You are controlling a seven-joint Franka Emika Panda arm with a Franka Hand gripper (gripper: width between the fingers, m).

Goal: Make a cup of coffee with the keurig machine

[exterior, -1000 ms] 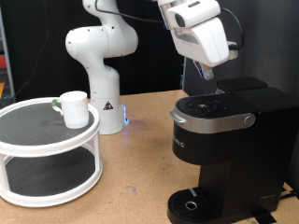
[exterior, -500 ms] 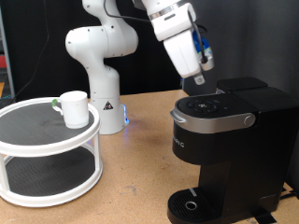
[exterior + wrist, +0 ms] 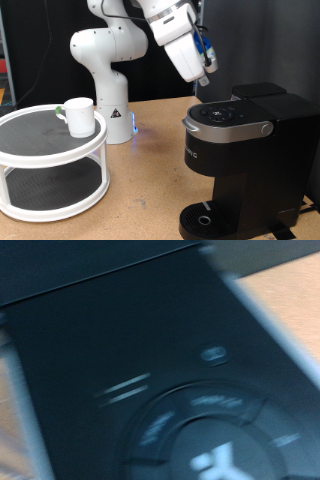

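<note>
The white cup (image 3: pixel 79 116) stands on the top tier of a round white rack at the exterior view's left. The black keurig machine (image 3: pixel 245 160) stands at the right, lid shut, with its round control panel (image 3: pixel 226 114) on top. My gripper (image 3: pixel 204 78) hangs just above the machine's top, towards its left rear; its fingers are mostly hidden behind the white hand. The wrist view is blurred and filled by the machine's black top and its control panel (image 3: pixel 200 430). No fingers show there.
The two-tier white rack (image 3: pixel 50 165) with dark mesh shelves takes up the left. The arm's white base (image 3: pixel 108 70) stands behind on the wooden table (image 3: pixel 145 195). The machine's drip tray (image 3: pixel 205 220) is at the bottom.
The hand has swung left and tilted, moving from above the machine's top centre towards its left rear edge. The cup and the machine have not moved.
</note>
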